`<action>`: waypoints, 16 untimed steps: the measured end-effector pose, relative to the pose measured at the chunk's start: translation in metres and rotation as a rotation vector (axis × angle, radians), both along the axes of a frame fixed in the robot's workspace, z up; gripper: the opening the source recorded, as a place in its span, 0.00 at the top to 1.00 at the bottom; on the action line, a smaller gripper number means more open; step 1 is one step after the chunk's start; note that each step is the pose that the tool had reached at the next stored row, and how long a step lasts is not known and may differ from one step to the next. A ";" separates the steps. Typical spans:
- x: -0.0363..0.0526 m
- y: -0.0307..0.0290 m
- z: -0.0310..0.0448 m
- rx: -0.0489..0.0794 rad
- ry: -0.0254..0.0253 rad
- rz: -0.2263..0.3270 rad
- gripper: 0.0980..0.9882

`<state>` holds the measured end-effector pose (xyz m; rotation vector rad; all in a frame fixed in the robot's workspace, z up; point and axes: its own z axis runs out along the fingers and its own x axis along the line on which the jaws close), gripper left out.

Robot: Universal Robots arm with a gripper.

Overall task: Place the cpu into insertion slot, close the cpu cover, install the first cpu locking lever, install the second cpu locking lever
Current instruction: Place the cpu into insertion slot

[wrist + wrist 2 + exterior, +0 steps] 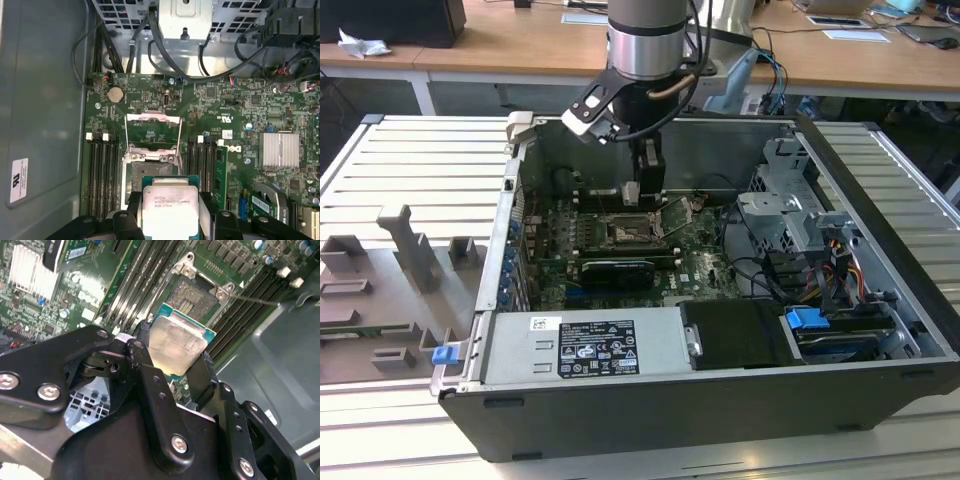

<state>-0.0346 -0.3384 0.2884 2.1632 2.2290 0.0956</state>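
Note:
My gripper (pixel 636 188) hangs inside the open computer case, shut on the cpu (pixel 170 206), a silvery-grey square on a green base. In both wrist views the black fingers (pixel 144 356) clamp its two opposite edges. The cpu (pixel 176 344) hovers just above the board, short of the insertion slot (pixel 192 297), whose dark square centre lies bare. In the first wrist view the cpu overlaps the slot's (pixel 149 170) near edge. The cpu cover (pixel 152 122) stands flipped open beyond the slot, with thin lever rods along its sides. In the exterior view the slot (pixel 625 233) lies directly under the gripper.
Long black memory slots (pixel 102 170) flank the socket on both sides. A black graphics card (pixel 615 270), the power supply (pixel 585 345), a drive cage (pixel 790 215) with cables and the case walls hem in the board. A grey fixture plate (pixel 390 290) lies outside, at the exterior view's left.

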 end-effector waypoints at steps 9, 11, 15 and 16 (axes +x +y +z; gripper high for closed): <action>-0.0032 0.0005 -0.0157 0.000 0.0000 0.001 0.51; -0.0033 0.0008 -0.0186 0.000 0.0000 0.001 0.51; -0.0037 0.0020 -0.0259 0.000 0.0000 0.001 0.51; -0.0038 0.0021 -0.0277 0.000 0.0001 0.001 0.51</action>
